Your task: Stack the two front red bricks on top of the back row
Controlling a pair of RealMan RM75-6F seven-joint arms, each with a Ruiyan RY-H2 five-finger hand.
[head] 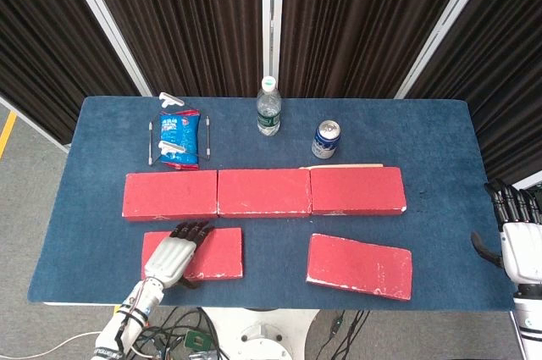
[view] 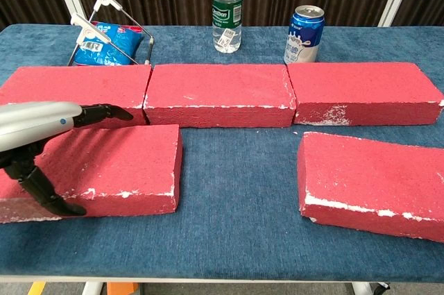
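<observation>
Three red bricks form the back row (head: 262,192) (view: 218,94) across the blue table. The front left brick (head: 218,252) (view: 118,163) lies flat before it. My left hand (head: 174,256) (view: 38,125) reaches over this brick's left part, fingers stretched out above its top toward the back row. Its thumb (view: 45,191) hangs down in front of the brick's front face, and the hand does not hold the brick. The front right brick (head: 360,265) (view: 374,177) lies slightly skewed with nothing touching it. My right hand (head: 518,240) hovers off the table's right edge, fingers apart and holding nothing.
Behind the back row stand a water bottle (head: 268,108) (view: 227,7) and a blue can (head: 326,139) (view: 305,35). A blue snack bag with clips (head: 179,140) (view: 104,41) lies at the back left. A thin pale strip (head: 356,166) shows behind the right back brick.
</observation>
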